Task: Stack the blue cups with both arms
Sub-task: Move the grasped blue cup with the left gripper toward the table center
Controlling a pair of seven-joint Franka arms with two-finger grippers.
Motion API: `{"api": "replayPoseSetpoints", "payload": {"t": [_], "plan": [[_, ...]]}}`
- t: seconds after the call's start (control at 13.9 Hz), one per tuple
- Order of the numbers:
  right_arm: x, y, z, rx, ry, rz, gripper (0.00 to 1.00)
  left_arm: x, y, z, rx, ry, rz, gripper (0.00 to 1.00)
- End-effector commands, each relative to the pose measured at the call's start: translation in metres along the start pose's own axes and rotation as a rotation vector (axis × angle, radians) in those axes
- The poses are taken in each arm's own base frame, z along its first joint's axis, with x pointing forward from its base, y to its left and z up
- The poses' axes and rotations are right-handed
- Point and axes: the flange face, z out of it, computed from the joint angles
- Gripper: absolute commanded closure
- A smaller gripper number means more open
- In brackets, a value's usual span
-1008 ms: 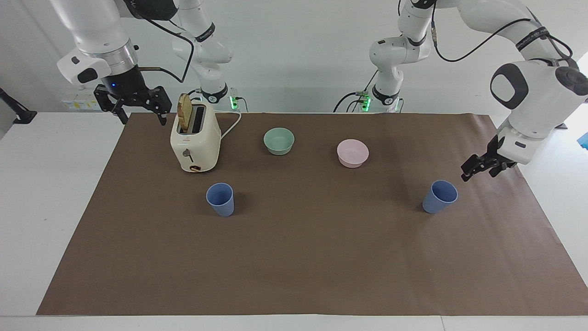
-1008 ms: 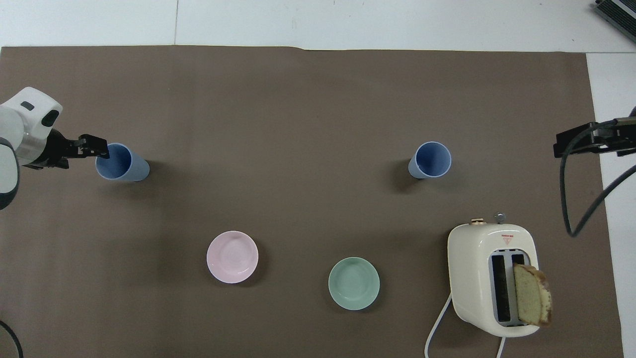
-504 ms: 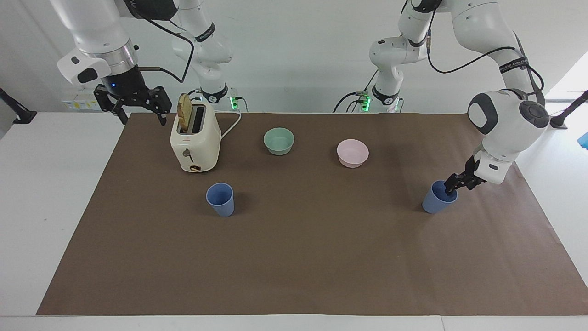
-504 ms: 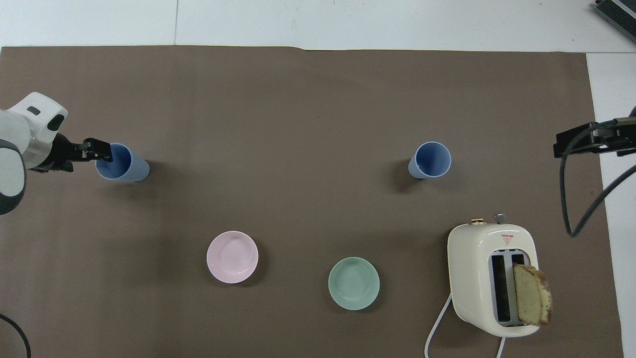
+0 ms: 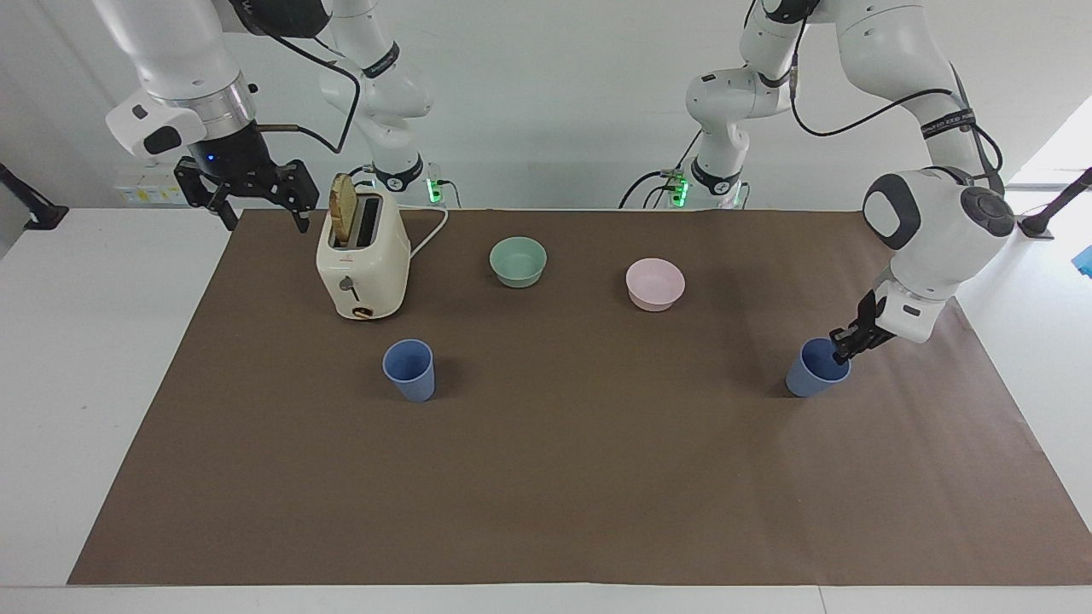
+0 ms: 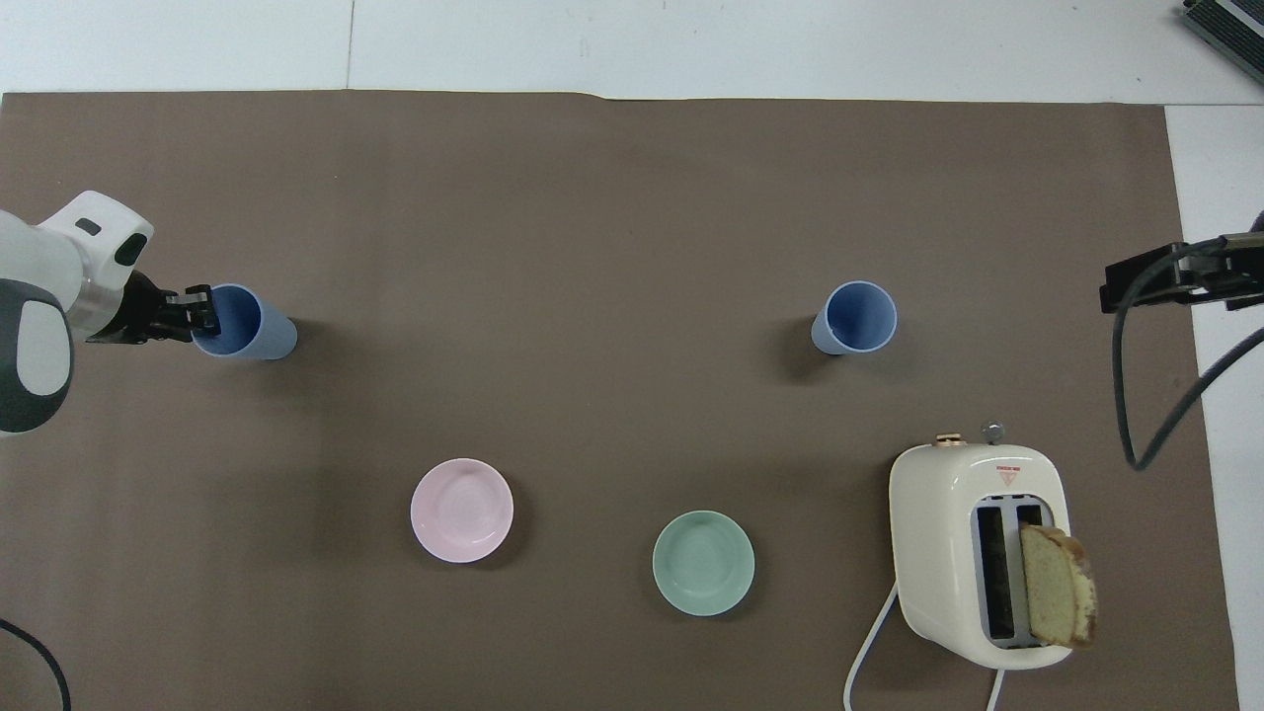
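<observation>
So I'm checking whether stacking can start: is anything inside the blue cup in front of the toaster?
The cup looks empty in the overhead view. The other cup has the left tool at its rim, hiding part of its inside.

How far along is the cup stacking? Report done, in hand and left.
Done: nothing is stacked; both blue cups stand apart on the mat. In hand: the left gripper is at the rim of the blue cup at its end, which stands unlifted. The right gripper waits raised beside the toaster. Left: lifting that cup and nesting it with the other blue cup.
</observation>
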Motion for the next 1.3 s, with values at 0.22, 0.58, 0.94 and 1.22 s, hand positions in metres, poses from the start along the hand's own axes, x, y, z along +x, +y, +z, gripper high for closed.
{"api": "replayPoseSetpoints", "payload": {"t": [0.22,0.58,0.94,1.22], "plan": [[-0.006,0.004,-0.002,0.005,-0.004,-0.021,0.00,0.003,0.066,-0.096,-0.094,-0.037,-0.063,1.00],[-0.006,0.004,-0.002,0.005,-0.004,-0.021,0.00,-0.037,0.181,-0.093,-0.083,-0.046,-0.116,1.00],[-0.006,0.004,-0.002,0.005,-0.001,-0.021,0.00,-0.077,0.280,-0.055,-0.061,-0.015,-0.120,1.00],[-0.005,0.004,-0.002,0.005,0.001,-0.020,0.00,-0.100,0.324,-0.006,-0.053,-0.009,-0.108,1.00]]}}
